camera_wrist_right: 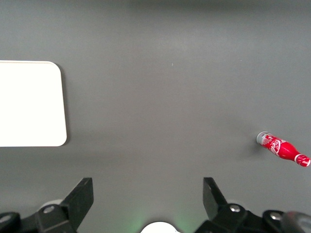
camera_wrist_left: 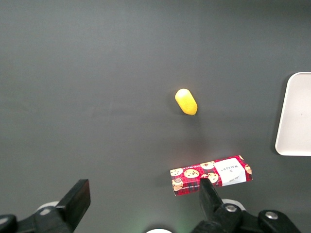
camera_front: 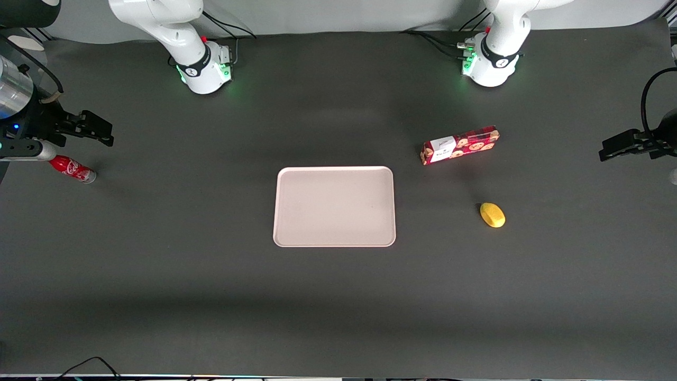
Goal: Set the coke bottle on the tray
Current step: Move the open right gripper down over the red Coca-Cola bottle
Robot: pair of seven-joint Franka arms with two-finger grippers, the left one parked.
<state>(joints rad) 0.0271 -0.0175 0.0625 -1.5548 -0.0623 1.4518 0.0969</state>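
— Start nearest the camera. What's there?

— The tray (camera_front: 334, 207), flat, pale pink-beige, with rounded corners and a low rim. It is bare, mid-table. A small, yellow, matte oval lump (camera_front: 492, 215) sits toward the parked arm's end.

— And the bottle?

— The bottle (camera_front: 73, 169) lies on its side on the dark mat at the working arm's end, well apart from the tray. It is slim, glossy red with white script. The silvery base points toward the tray and the cap toward the table edge, so its long axis runs slantwise.

— The claw?

— The gripper (camera_front: 99, 130) hangs above the mat, a little farther from the camera than the bottle. Its fingers are spread wide and hold nothing. In the wrist view the bottle sits off to one side, not between the fingers.

— So?

— I'd judge it must shift over and turn across that axis.

— Farthest?

— A red printed cookie box (camera_front: 460, 145).
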